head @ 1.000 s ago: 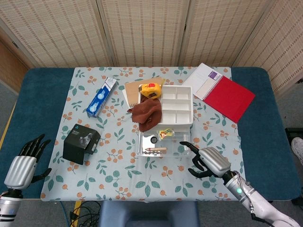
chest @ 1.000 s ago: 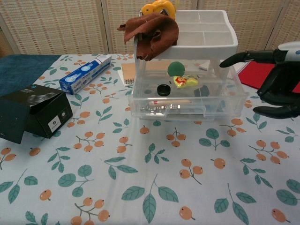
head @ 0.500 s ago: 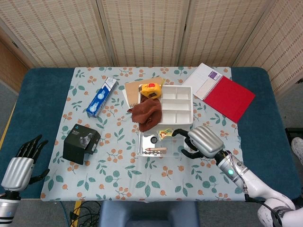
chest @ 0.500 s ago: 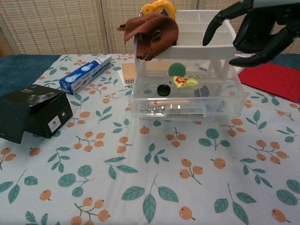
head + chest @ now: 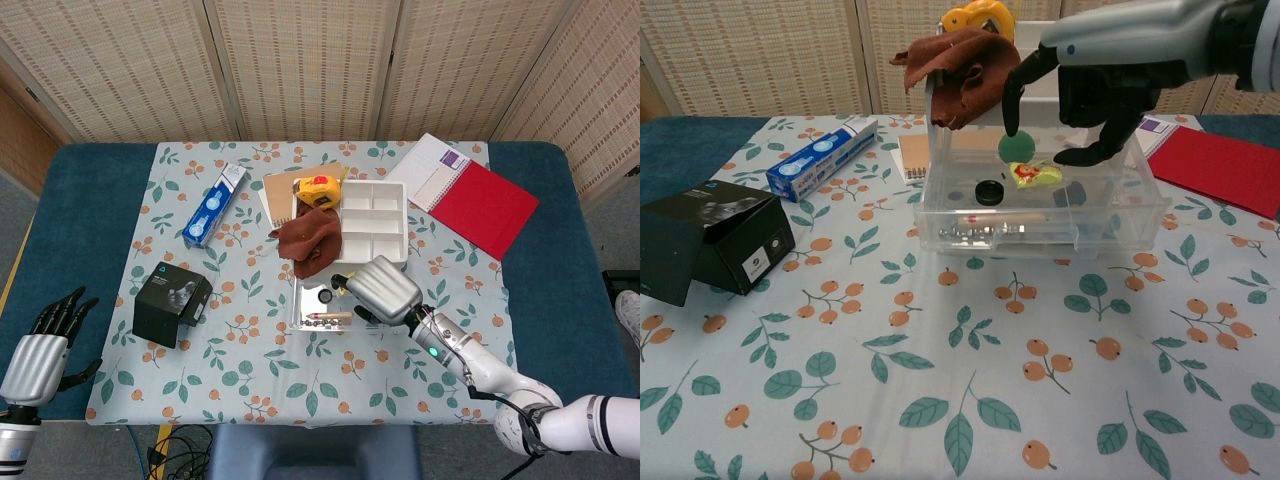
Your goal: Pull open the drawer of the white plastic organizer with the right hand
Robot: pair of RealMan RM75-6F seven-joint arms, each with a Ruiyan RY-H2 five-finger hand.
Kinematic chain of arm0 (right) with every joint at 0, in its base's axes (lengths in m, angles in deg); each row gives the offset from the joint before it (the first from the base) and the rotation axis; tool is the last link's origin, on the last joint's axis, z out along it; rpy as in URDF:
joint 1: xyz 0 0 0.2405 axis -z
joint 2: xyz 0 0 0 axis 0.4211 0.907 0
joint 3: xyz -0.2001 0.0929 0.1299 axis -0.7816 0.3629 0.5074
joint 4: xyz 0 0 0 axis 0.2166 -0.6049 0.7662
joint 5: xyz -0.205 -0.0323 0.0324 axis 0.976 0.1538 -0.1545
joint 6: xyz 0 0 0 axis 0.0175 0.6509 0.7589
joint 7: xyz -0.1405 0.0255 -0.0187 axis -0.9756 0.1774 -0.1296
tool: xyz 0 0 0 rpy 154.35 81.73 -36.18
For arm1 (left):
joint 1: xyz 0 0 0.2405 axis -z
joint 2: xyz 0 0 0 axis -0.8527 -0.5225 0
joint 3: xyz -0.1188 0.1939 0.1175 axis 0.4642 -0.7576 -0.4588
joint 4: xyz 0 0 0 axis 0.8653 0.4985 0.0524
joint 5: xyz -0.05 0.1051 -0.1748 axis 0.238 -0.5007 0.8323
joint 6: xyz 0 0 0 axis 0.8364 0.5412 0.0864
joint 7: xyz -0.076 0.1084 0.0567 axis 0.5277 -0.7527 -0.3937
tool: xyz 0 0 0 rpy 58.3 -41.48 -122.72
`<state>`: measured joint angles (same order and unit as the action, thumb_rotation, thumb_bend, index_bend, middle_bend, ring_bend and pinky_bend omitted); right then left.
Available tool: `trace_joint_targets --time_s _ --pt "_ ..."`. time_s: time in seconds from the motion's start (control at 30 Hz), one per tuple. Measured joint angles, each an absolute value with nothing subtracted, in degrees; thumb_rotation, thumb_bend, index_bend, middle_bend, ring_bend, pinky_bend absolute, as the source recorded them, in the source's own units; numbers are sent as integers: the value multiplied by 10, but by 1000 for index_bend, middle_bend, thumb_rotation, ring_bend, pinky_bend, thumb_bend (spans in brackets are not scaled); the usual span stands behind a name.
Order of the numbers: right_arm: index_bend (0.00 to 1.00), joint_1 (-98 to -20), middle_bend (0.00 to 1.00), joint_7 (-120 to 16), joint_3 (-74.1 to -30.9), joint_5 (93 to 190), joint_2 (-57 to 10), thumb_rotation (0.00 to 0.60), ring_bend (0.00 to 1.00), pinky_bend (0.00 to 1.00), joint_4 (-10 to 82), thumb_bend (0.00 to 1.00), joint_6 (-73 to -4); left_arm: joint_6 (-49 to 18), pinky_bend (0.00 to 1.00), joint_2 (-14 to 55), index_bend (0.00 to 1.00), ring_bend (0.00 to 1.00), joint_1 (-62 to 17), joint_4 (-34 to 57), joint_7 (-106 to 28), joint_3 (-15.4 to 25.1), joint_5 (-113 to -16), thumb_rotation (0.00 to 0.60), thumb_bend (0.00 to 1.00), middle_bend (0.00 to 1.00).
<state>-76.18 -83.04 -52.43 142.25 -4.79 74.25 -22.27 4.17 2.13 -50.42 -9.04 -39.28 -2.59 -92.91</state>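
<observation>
The white plastic organizer (image 5: 372,225) stands mid-table, and its top tray (image 5: 1080,75) has several compartments. Its clear drawer (image 5: 318,305) (image 5: 1040,215) stands pulled out toward me. Inside lie a black disc, a yellow packet, a green disc, a pencil and small bits. My right hand (image 5: 382,288) (image 5: 1095,85) hovers over the right part of the drawer. Its fingers are apart and point down, holding nothing, with one fingertip near the green disc (image 5: 1016,147). My left hand (image 5: 40,350) is at the table's near left corner, with spread fingers and nothing in it.
A brown cloth (image 5: 310,240) (image 5: 965,60) drapes over the organizer's left side, beside a yellow tape measure (image 5: 318,188). A black box (image 5: 172,303) (image 5: 710,240) and a blue toothpaste box (image 5: 215,205) lie to the left. A red notebook (image 5: 480,205) lies at the back right.
My right hand has swung left and up from beside the drawer's right end to above the drawer. The left hand has stayed nearly still.
</observation>
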Motion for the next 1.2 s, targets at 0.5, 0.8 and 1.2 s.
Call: trace_joint_targets --time_s 0.5,0.8,1.2 --pt "343 -827 980 -945 -552 1365 -124 600 979 1000 680 298 -234 42 109 27 106 75 -507 -78 -381 -25 -925 600 205 23" --pt "343 -851 980 -969 -563 1345 -147 600 980 1000 658 294 -236 43 108 28 106 75 -508 -74 -378 -25 -925 600 206 23" --pt "343 -878 979 -985 -567 1323 -168 600 979 1000 636 294 -234 42 108 29 106 75 -509 -70 -374 -24 -921 600 205 23"
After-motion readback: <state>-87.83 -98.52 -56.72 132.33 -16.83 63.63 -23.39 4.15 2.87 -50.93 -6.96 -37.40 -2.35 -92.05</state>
